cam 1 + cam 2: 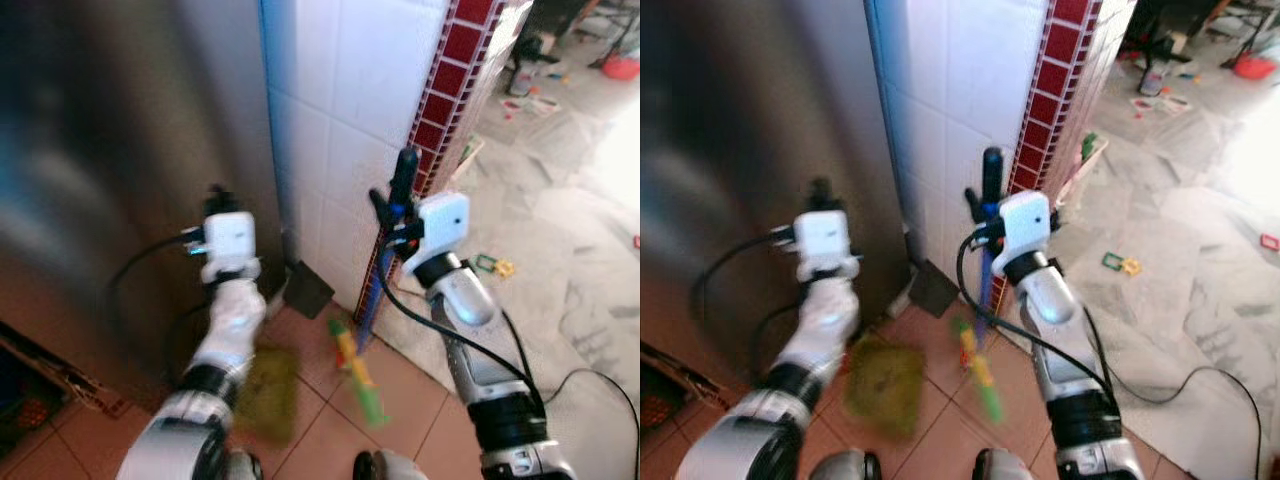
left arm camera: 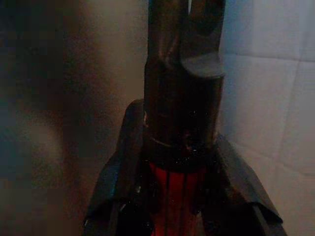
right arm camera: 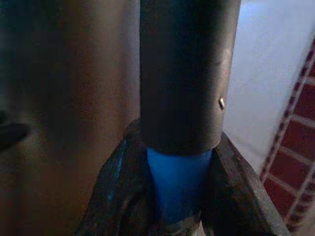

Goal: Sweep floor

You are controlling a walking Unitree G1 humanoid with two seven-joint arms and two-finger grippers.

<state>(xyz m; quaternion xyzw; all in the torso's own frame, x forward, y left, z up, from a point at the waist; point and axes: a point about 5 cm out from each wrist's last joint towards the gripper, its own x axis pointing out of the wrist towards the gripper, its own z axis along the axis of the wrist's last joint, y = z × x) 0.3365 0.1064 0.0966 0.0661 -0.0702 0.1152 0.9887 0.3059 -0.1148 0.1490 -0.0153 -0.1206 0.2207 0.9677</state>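
Note:
My right gripper (image 1: 397, 212) is shut on a broom's blue pole (image 1: 372, 298), just below its black top grip (image 3: 187, 73). The broom's green, yellow and red head (image 1: 359, 373) rests on the terracotta floor tiles by the wall corner. My left gripper (image 1: 219, 199) is shut on a black and red handle (image 2: 179, 147), raised in front of the steel fridge. A dark flat panel sits on the floor at the foot of the wall, between the arms. A blurred yellow-green patch (image 1: 268, 390) lies on the tiles under my left arm.
A steel fridge (image 1: 110, 150) stands at the left, with a white tiled wall (image 1: 340, 110) and red tile edging (image 1: 452, 80) beside it. Marble floor at the right holds small toys (image 1: 491, 266), a black cable (image 1: 590, 378) and a red basin (image 1: 622, 66).

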